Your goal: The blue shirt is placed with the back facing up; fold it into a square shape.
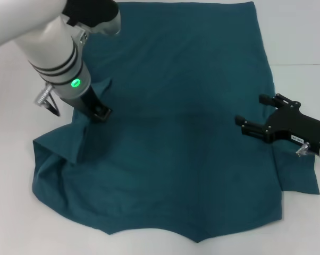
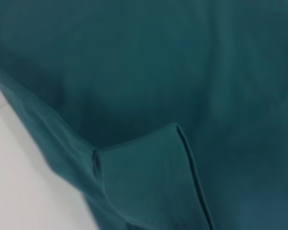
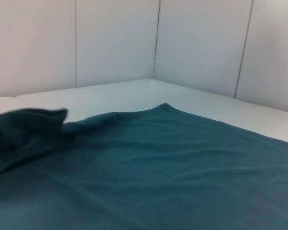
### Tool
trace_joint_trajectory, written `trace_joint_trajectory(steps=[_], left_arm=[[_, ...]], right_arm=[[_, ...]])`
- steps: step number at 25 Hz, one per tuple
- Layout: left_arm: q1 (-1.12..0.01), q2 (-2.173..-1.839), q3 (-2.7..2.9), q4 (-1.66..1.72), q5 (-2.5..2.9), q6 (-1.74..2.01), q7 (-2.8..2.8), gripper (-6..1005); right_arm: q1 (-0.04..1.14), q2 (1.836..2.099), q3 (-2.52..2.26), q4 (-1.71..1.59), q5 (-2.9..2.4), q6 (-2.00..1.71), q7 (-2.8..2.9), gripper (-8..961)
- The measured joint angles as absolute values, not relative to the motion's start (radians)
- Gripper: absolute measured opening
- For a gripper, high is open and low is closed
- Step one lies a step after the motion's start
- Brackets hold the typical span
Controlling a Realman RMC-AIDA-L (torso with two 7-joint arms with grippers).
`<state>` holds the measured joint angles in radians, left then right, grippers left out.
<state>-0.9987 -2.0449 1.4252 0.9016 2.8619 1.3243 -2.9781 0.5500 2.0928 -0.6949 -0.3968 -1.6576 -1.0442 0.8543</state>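
I saw the left gripper (image 1: 100,112) pinching the blue shirt (image 1: 186,133) at its left sleeve fold; the right gripper (image 1: 251,116) hovered, fingers spread, over its right edge.

The blue shirt (image 1: 181,138) is seen as matt woven cloth, softly creased, with a stitched hem. The table (image 1: 303,37) is noted as smooth, white, faintly glossy. The left gripper (image 1: 100,112) and right gripper (image 1: 250,114) are recorded as matt black plastic.
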Motion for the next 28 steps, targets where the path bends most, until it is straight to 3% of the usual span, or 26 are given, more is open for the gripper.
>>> trace_joint_trajectory(steps=[13, 21, 28], left_arm=[[-0.923, -2.142, 1.367, 0.903, 2.859, 1.161, -2.974, 30], [-0.894, -2.151, 1.364, 0.941, 2.859, 1.151, -2.967, 46], [-0.863, -2.139, 1.362, 0.979, 2.859, 1.148, -2.949, 330]], right_arm=[[0.512, 2.092, -0.74, -0.452, -1.66, -1.094, 0.862, 885], [0.509, 2.093, -0.761, -0.463, -1.66, -1.095, 0.882, 884], [0.519, 2.096, -0.761, -0.465, -1.66, -1.1, 0.923, 884]])
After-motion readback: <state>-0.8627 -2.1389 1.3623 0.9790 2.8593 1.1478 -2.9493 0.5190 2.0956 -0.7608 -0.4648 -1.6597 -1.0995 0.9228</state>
